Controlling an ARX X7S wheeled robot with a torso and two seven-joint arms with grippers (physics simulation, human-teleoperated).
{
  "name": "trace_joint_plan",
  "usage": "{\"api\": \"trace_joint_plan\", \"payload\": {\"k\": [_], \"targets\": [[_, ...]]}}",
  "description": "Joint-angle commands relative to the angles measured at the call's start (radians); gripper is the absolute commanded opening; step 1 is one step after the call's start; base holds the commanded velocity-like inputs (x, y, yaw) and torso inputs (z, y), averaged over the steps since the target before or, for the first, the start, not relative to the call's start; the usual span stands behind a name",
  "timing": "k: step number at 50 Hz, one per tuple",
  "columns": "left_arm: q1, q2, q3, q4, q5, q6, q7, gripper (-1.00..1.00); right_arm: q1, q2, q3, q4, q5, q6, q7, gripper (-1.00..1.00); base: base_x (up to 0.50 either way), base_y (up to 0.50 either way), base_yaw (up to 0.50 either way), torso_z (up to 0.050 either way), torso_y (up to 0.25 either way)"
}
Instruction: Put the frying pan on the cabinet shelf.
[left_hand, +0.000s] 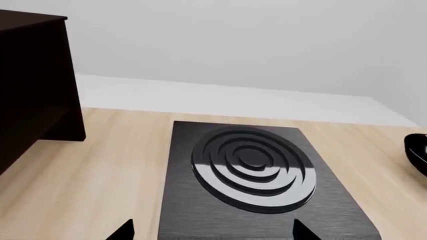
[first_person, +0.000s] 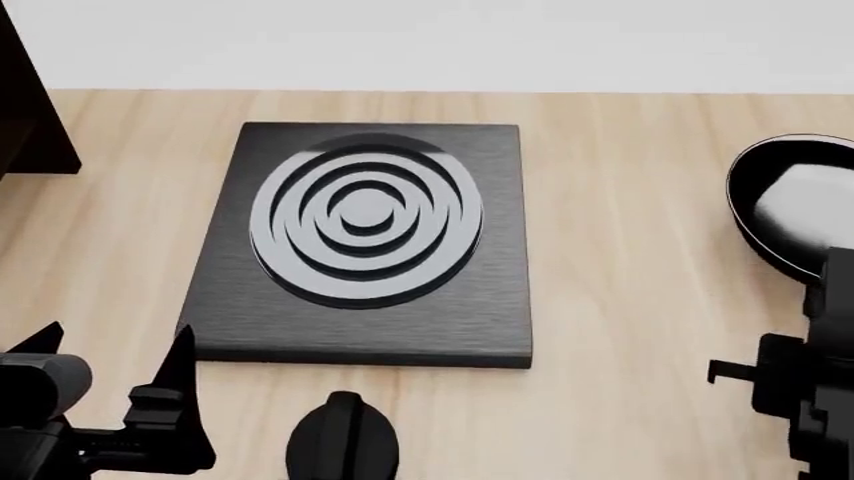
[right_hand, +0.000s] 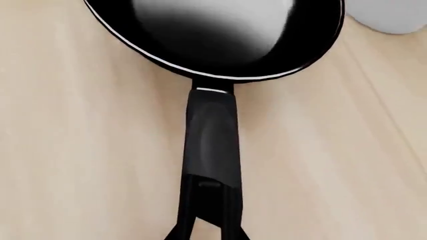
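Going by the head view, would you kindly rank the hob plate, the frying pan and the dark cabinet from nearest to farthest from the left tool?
1. Hob plate, just ahead of the left tool.
2. Dark cabinet, far-left corner.
3. Frying pan, at the right edge.

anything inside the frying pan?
Nothing shows inside the frying pan: only a pale sheen on glossy black. Its far side is cropped in the right wrist view, and the right arm hides its near edge in the head view.
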Motion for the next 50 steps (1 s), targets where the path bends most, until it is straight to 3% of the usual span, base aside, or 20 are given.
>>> {"api": "trace_joint_plan", "payload": {"k": [1,11,25,30,38,43,50], "targets": [[0.002,0.008,-0.008,-0.004,0.001,0.018,0.012,1.00,-0.094,0.028,0.009,-0.423,-0.028,0.176,-0.035,-1.00,0.00,0.00,0.00,0.000,0.000],[0.000,0.006,-0.009,-0.003,-0.007,0.017,0.004,1.00,-0.161,0.056,0.016,-0.760,-0.009,0.357,-0.062,-1.00,0.00,0.00,0.00,0.000,0.002],[-0.029,0.020,-0.068,-0.008,-0.065,-0.036,-0.045,1.00,-0.173,0.116,-0.088,-1.184,0.037,0.583,-0.166,-1.00,0.00,0.00,0.00,0.000,0.001],[-0.102,0.026,-0.103,-0.015,-0.128,-0.117,-0.081,1.00,-0.153,0.125,-0.108,-1.294,0.064,0.639,-0.200,-1.00,0.00,0.00,0.00,0.000,0.002],[-0.330,0.009,-0.151,-0.100,-0.236,-0.269,-0.118,1.00,-0.119,0.109,-0.122,-1.450,0.109,0.735,-0.236,-1.00,0.00,0.00,0.00,0.000,0.001],[-0.438,0.002,-0.151,-0.173,-0.266,-0.302,-0.099,1.00,-0.100,0.095,-0.150,-1.496,0.133,0.753,-0.254,-1.00,0.00,0.00,0.00,0.000,0.002],[-0.538,0.050,-0.220,-0.254,-0.417,-0.378,-0.074,1.00,-0.057,0.072,-0.165,-1.540,0.203,0.799,-0.244,-1.00,0.00,0.00,0.00,0.000,0.001]]}}
